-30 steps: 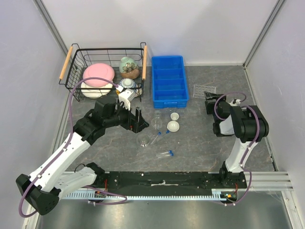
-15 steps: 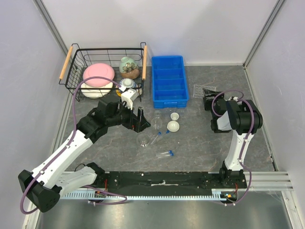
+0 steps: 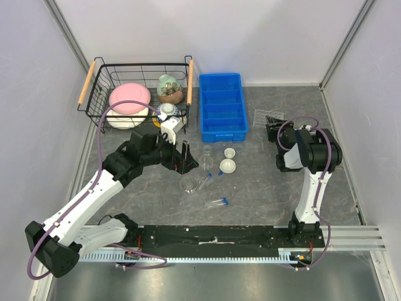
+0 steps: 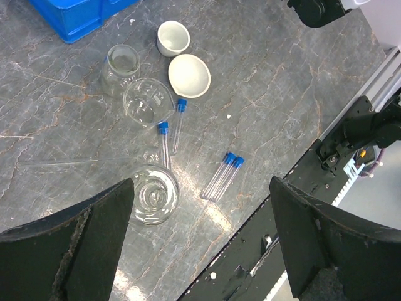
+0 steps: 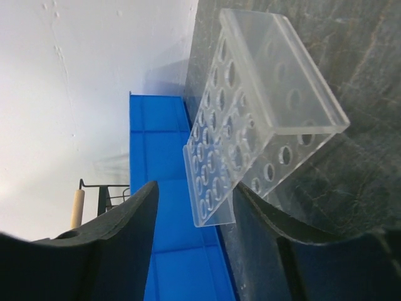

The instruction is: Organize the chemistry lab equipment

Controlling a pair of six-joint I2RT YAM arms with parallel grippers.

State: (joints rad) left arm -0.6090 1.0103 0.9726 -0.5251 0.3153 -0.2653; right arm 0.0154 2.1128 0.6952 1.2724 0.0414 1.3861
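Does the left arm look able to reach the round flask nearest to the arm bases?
Probably yes: the left gripper hangs over the flask with its jaws wide open, and nothing stands between them.

From overhead, the wire basket [image 3: 143,64] sits in the upper left of the frame with crockery [image 3: 130,95] in it. The divided bin [image 3: 202,106] stands just to its right. The tube rack [image 3: 268,117] lies right of the bin. Below the bin, near mid-frame, two dishes [image 3: 227,165] lie close together. Three flasks [image 3: 188,184] lie to their left, with capped tubes [image 3: 217,202] among and below them.
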